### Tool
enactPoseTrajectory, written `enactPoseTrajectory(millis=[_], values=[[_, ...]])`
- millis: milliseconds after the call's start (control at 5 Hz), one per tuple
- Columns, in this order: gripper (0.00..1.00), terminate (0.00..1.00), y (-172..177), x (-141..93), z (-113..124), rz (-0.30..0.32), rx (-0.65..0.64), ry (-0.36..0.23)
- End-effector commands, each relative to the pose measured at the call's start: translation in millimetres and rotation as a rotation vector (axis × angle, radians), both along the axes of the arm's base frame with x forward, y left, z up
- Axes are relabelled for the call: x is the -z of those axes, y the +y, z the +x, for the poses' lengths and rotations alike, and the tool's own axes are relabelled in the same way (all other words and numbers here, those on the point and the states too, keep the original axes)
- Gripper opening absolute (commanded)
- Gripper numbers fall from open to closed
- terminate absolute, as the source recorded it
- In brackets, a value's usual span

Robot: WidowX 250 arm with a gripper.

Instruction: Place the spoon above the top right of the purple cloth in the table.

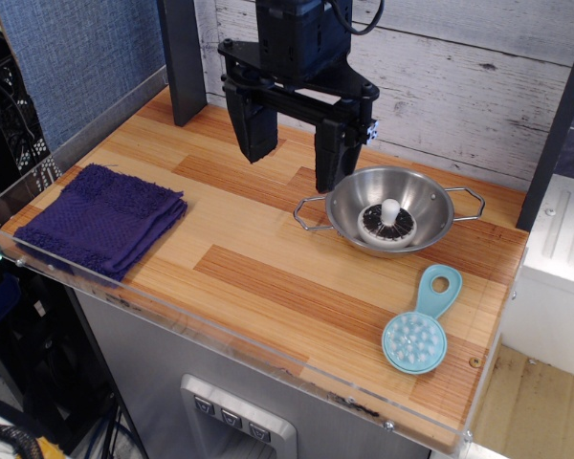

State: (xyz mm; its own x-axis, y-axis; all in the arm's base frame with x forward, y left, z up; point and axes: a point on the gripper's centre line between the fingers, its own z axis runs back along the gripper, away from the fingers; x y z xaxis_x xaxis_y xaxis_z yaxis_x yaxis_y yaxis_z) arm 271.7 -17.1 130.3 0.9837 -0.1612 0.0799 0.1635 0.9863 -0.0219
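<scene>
Table (268,277) — one spoon (419,325), one cloth (100,220)

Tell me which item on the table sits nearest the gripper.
The steel bowl, just below the open gripper; the spoon and purple cloth lie farther off.

Whitewashed plank wall (459,67) behind; blue fabric panel (77,57) left.

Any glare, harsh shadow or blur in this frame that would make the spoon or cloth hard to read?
In observation.image, focus is sharp throughout; the spoon and purple cloth are evenly lit with soft shadows; the steel bowl shows mild highlights; the table's acrylic edge catches faint reflections; the dark gripper loses some detail.
</scene>
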Motion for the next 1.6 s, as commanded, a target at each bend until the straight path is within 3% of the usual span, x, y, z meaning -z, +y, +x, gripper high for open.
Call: enactPoseTrajectory(millis=[0, 400, 600, 800, 1000, 1400], values=[[1.0, 0.0, 0.0, 0.0, 0.0, 0.0, 0.0, 0.0], [1.0, 0.0, -51.9, 15.6, 2.7, -0.001, 0.099, 0.016], [1.0, 0.0, -88.5, 47.8, -0.9, -0.004, 0.166, 0.075], [1.0, 0.0, -105.9, 75.7, 0.8, 0.006, 0.166, 0.071], [1.0, 0.0, -121.8, 104.8, 10.4, 0.077, 0.067, 0.05], [1.0, 0.0, -118.6, 122.6, 14.5, 0.144, 0.067, 0.075]])
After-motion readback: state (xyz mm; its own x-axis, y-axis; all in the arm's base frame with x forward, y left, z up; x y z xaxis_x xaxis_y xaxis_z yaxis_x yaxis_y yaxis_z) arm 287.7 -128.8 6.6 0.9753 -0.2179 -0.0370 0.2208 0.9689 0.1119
